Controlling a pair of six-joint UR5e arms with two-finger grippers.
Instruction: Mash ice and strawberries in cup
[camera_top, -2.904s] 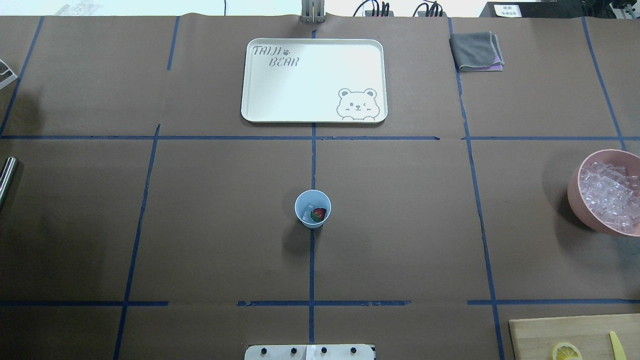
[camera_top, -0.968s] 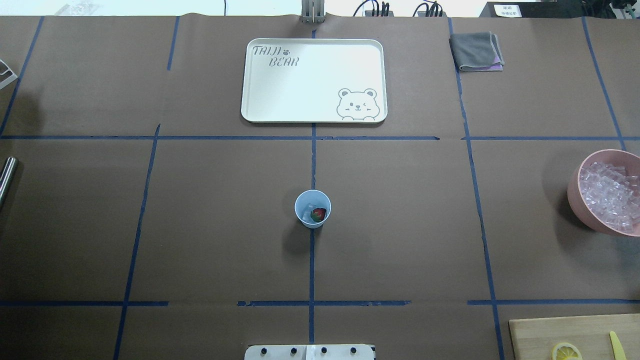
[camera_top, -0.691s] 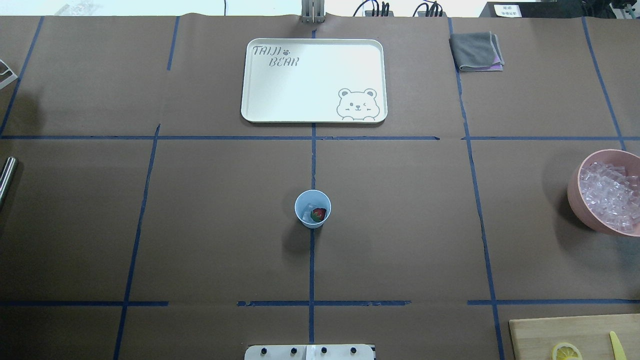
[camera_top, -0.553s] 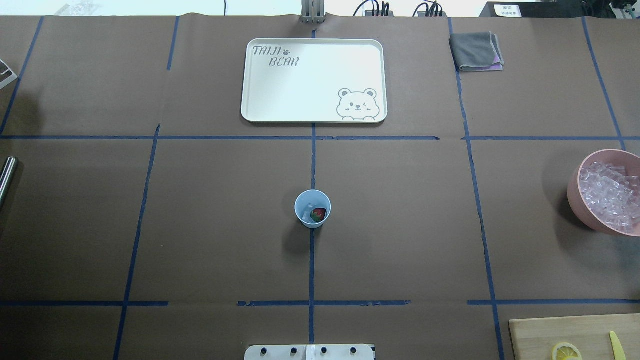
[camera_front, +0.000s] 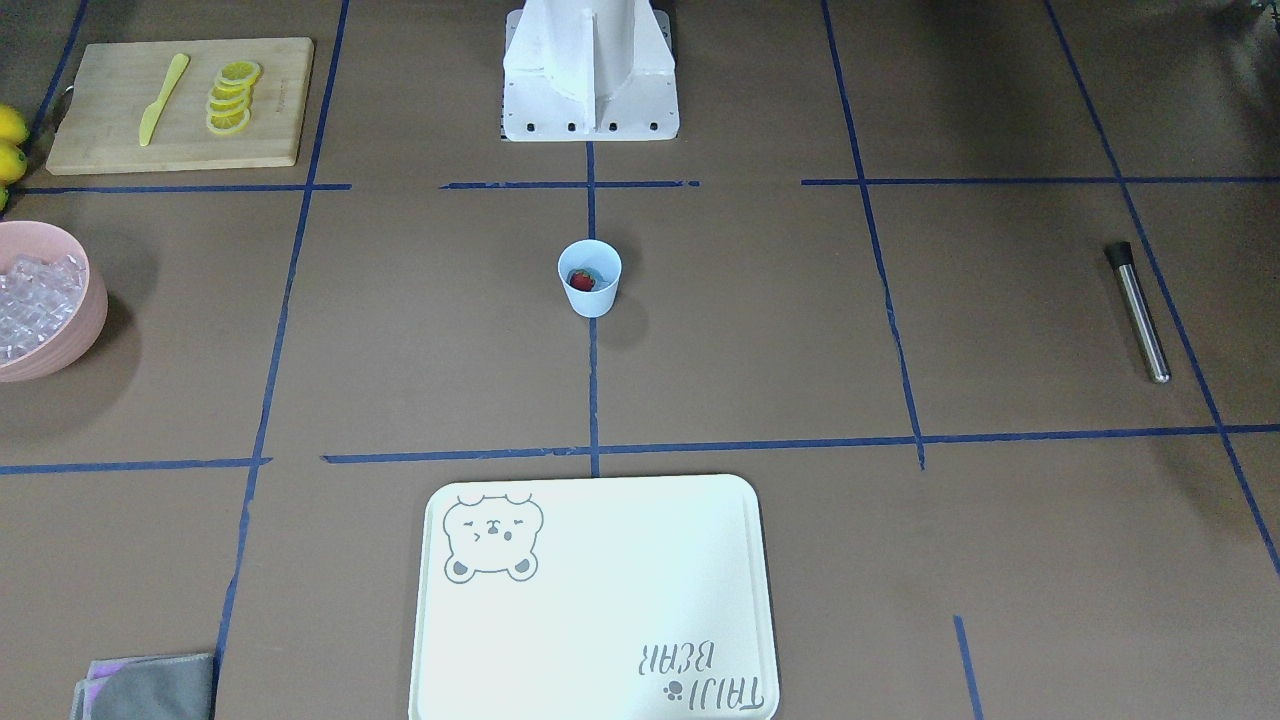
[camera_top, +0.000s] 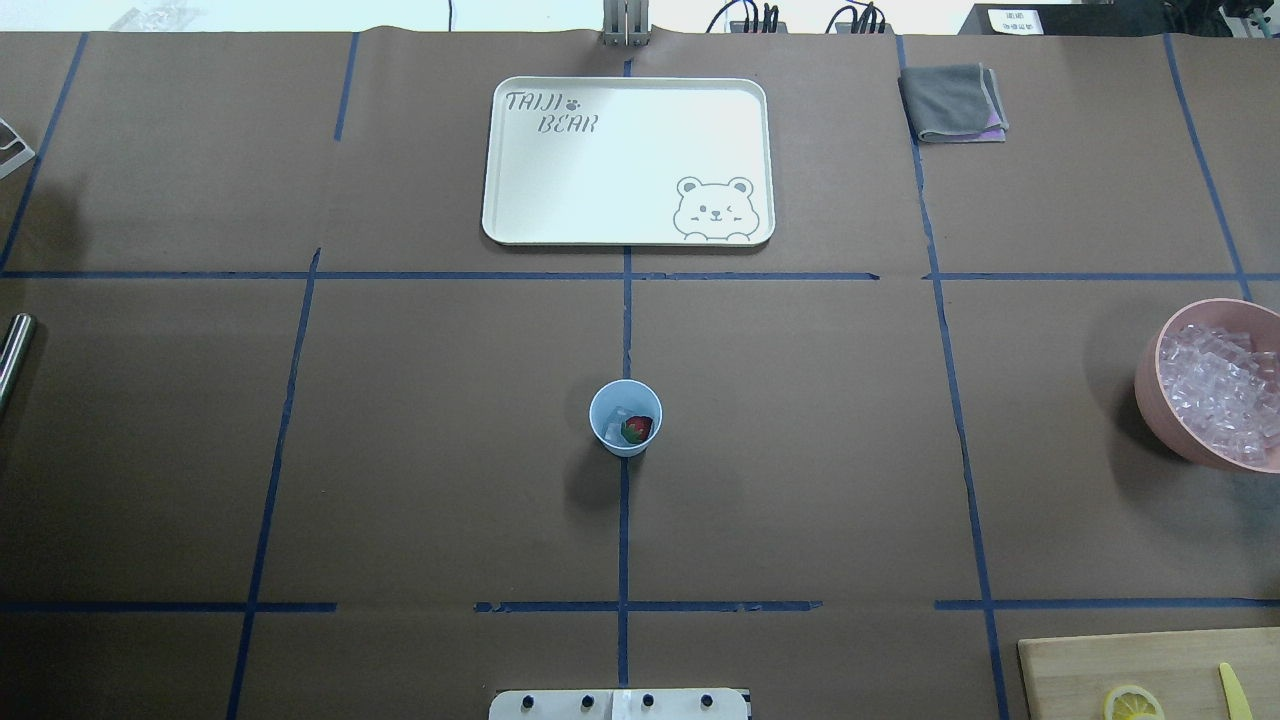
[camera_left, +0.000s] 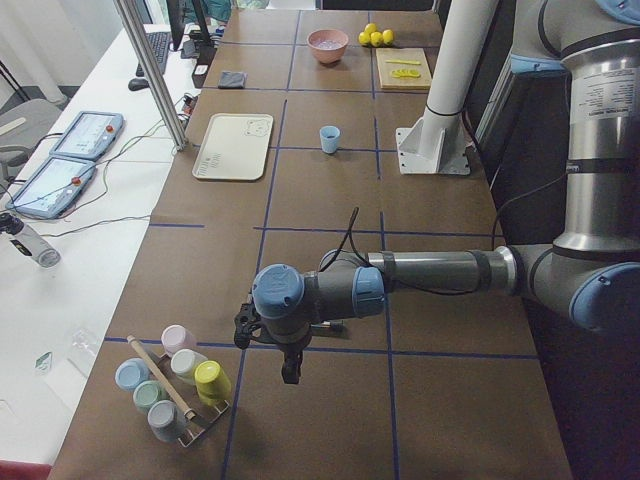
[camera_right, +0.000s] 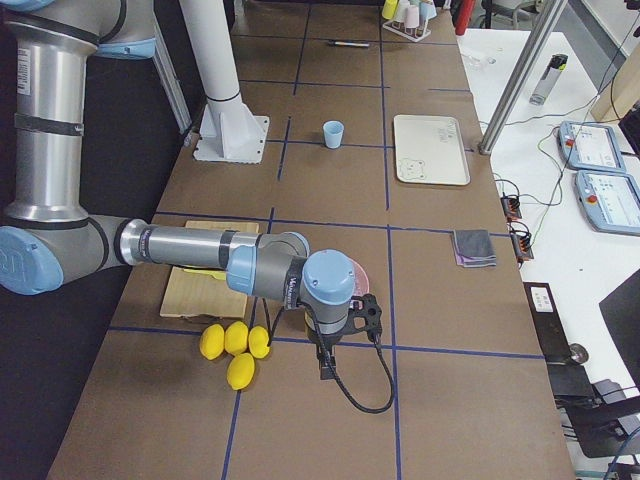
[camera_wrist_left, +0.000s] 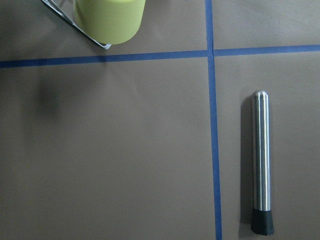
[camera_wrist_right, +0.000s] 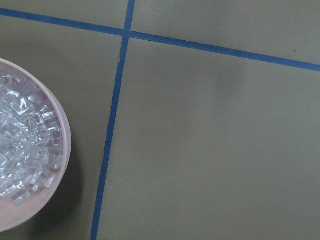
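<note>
Currently the cup (camera_top: 625, 418) stands upright at the centre of the tabletop (camera_top: 450, 450). It sits on the blue tape centre line, between the robot base and the white tray (camera_top: 628, 86). One red strawberry (camera_top: 636, 429) lies inside the cup. The ice (camera_top: 1215, 385) is heaped in the pink bowl (camera_top: 1148, 385) at the right edge of the tabletop, well apart from the cup; a few whitish pieces also lie in the cup beside the strawberry. The left gripper (camera_left: 291, 376) hangs over the left end of the tabletop, near a rack of coloured cups (camera_left: 170, 385). The steel muddler (camera_wrist_left: 261, 160) lies flat on the tabletop beneath that wrist. The right gripper (camera_right: 325, 370) hangs just beside the pink bowl. For both grippers, I cannot tell from these views how far the jaws are parted.
</note>
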